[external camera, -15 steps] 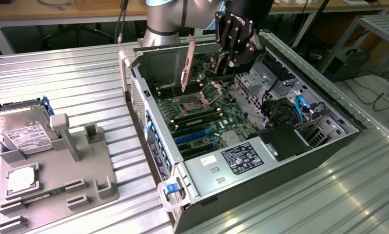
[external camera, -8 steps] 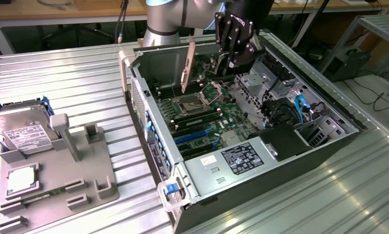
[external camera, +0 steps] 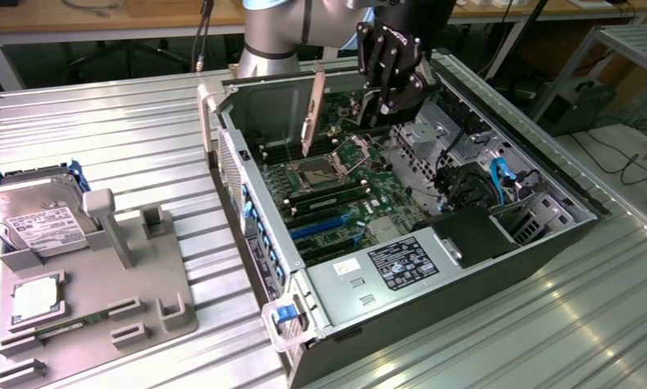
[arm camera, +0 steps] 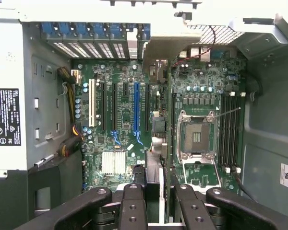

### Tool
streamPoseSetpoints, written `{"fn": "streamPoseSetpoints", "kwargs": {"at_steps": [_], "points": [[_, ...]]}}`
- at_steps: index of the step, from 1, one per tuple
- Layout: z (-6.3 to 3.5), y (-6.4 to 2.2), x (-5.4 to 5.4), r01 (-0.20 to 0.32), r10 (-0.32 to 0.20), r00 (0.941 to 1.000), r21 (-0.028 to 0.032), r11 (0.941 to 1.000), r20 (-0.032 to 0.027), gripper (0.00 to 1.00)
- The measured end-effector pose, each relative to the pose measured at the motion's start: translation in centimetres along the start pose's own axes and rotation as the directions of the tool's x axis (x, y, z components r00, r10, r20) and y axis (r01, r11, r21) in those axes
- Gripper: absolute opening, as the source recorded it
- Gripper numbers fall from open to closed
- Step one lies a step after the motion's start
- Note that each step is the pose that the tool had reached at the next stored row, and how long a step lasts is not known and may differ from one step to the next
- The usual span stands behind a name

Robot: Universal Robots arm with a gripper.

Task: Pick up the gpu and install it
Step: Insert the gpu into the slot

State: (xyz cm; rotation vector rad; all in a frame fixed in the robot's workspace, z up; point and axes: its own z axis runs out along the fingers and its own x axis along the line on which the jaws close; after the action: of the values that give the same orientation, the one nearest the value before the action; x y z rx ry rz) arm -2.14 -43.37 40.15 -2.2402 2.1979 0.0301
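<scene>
The pincer is clamped partway shut on the gpu, holding it on edge over the motherboard. Whether its lower edge touches a slot I can't tell (the wrist sees it edge-on). Beneath the pincer, the open computer case lies on a ribbed metal table, and behind it stands a wooden bench.

Gpu sits upright in my gripper, over the motherboard inside the case; hard drive well off, exterior view's left.
</scene>
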Motion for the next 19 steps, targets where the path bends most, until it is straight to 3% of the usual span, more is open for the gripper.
{"fn": "streamPoseSetpoints", "kwargs": {"at_steps": [19], "points": [[0.42,0.00,0.10,0.021,-0.021,0.9998,-0.0003,0.9998,-0.0002,0.28]]}}
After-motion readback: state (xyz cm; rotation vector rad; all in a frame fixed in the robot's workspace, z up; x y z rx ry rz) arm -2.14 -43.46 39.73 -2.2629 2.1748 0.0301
